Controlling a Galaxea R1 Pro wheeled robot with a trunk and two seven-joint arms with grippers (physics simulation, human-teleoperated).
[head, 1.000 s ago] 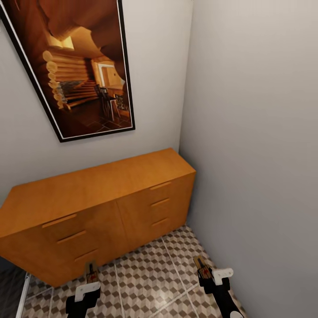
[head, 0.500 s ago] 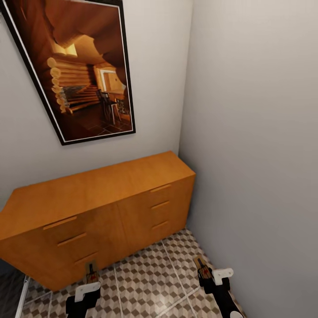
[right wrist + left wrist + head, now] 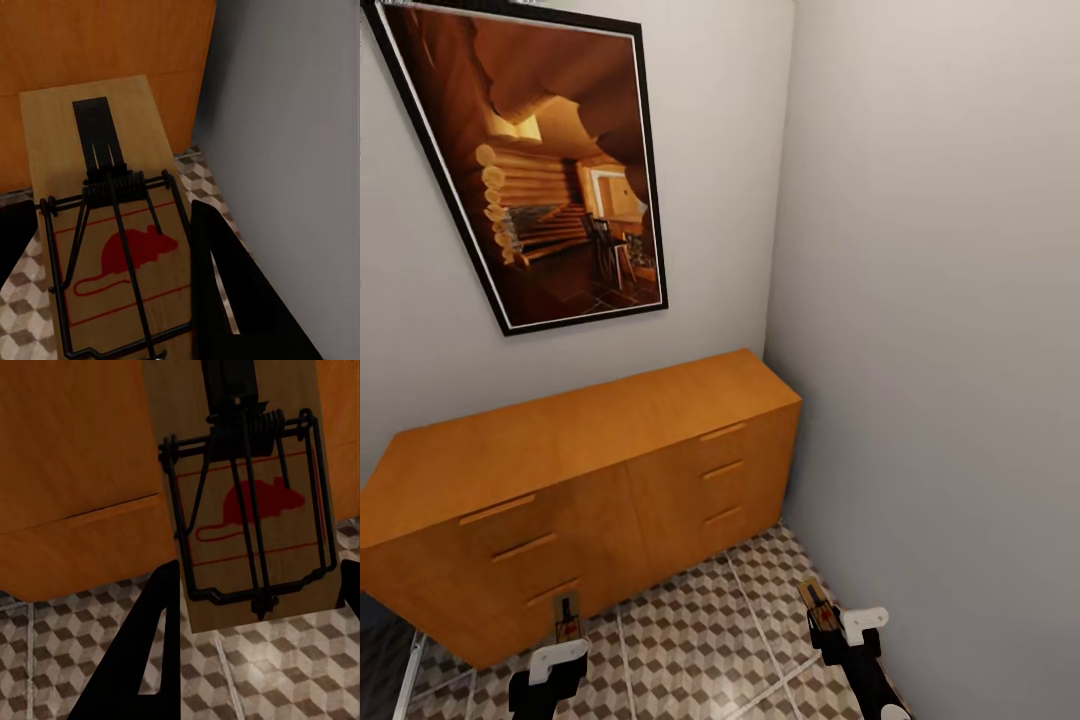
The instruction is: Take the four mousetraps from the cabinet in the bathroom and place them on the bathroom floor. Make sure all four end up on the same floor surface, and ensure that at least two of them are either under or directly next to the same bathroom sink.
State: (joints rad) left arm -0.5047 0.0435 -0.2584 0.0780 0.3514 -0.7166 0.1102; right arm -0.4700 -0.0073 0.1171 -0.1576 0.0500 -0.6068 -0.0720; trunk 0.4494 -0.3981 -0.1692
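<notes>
Each gripper holds one mousetrap above the cube-patterned bathroom floor (image 3: 700,640). My left gripper (image 3: 563,650) is shut on a mousetrap (image 3: 567,617), a wooden board with a dark wire bar and a red mouse mark (image 3: 251,506). Over by the wall, my right gripper (image 3: 828,625) is shut on a second mousetrap (image 3: 815,597), whose red mouse print (image 3: 127,255) faces the wrist camera. The orange-brown cabinet (image 3: 575,480) stands ahead in the corner with its drawer fronts closed. The other two mousetraps are out of view.
A grey wall (image 3: 940,330) runs close along the right, meeting the back wall behind the cabinet. A large framed picture (image 3: 535,170) hangs above the cabinet. A dark strip (image 3: 380,660) borders the tiles at the lower left.
The whole head view has shifted: cabinet and picture sit slightly lower and less floor shows, so the camera moved. Both grippers keep their mousetraps in the same hold.
</notes>
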